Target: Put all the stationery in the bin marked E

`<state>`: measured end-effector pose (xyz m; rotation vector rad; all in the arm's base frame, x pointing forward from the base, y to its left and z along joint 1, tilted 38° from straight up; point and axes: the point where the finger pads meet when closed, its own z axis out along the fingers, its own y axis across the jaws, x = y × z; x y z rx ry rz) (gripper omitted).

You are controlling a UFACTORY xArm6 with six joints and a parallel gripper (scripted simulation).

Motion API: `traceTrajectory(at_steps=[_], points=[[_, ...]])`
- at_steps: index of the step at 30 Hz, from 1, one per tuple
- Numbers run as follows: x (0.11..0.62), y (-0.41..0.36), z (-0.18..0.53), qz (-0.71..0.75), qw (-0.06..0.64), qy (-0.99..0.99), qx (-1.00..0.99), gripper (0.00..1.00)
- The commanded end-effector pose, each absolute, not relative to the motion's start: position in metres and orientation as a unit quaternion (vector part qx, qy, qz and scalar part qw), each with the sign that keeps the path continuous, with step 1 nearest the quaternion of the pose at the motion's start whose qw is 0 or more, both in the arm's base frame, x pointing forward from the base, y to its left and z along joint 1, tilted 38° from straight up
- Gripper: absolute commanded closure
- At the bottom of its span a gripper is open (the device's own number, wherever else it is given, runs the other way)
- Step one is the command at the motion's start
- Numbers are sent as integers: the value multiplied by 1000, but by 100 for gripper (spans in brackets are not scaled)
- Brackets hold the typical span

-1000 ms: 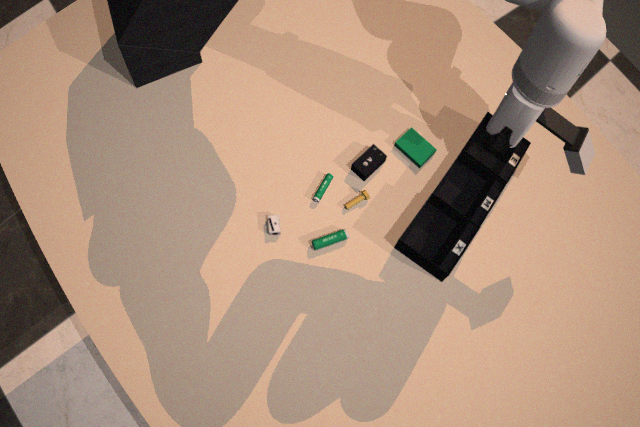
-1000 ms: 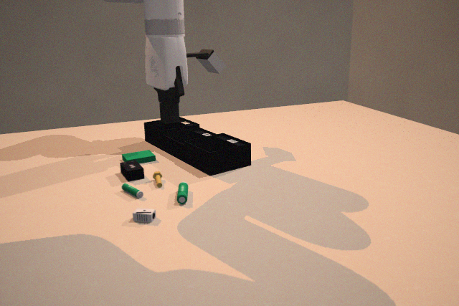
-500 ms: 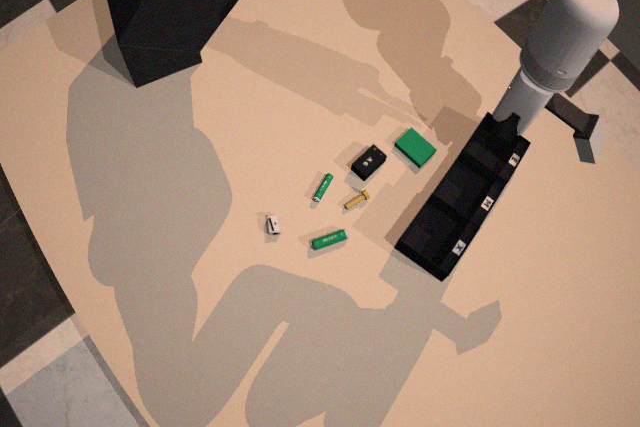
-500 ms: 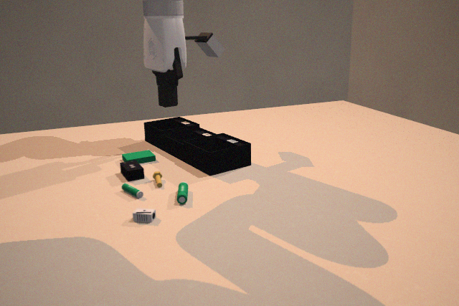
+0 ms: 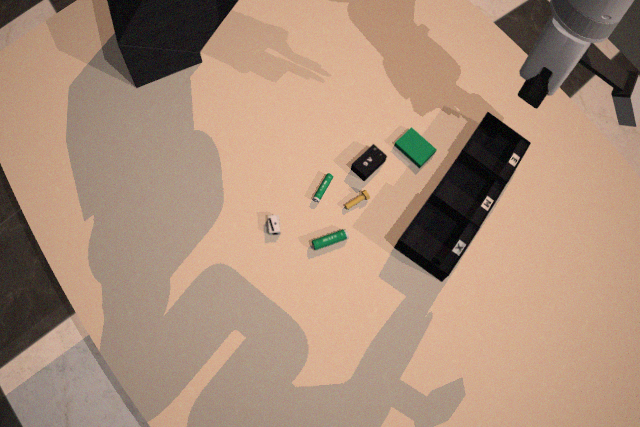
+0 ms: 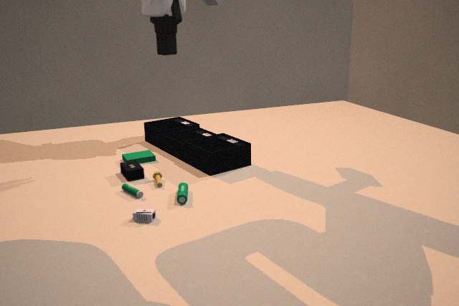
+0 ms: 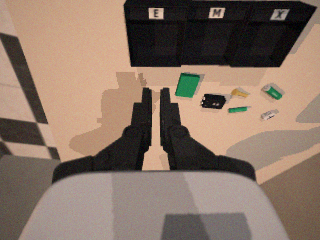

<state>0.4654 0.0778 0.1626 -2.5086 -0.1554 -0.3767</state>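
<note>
My gripper [image 6: 166, 49] hangs high above the table, its fingers slightly open with nothing between them in the wrist view [image 7: 155, 97]. The black row of bins [image 5: 462, 195] has compartments marked E [image 7: 156, 37], M [image 7: 216, 37] and X [image 7: 277, 37]. A flat green block [image 5: 415, 146] lies beside the E bin. A grey pencil sharpener [image 5: 272, 224] lies furthest from the bins and also shows in the exterior view [image 6: 144, 216]. The inside of the E bin is dark and I cannot see what it holds.
A black 9V battery [image 5: 368, 161], a thin green battery [image 5: 322, 187], a yellow bolt [image 5: 356, 200] and a thicker green battery [image 5: 329, 239] lie on the table between the sharpener and the bins. A large black block [image 5: 175, 3] stands at the far corner.
</note>
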Motion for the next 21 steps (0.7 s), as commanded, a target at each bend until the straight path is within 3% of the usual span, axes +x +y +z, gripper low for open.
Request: traceTrajectory(at_steps=[1, 9, 10, 21], points=[[460, 66, 181, -141, 297, -59, -943, 93], [460, 66, 181, -141, 297, -59, -943, 93], [457, 66, 174, -134, 300, -36, -944, 44], [435, 73, 102, -121, 306, 4, -944, 44]])
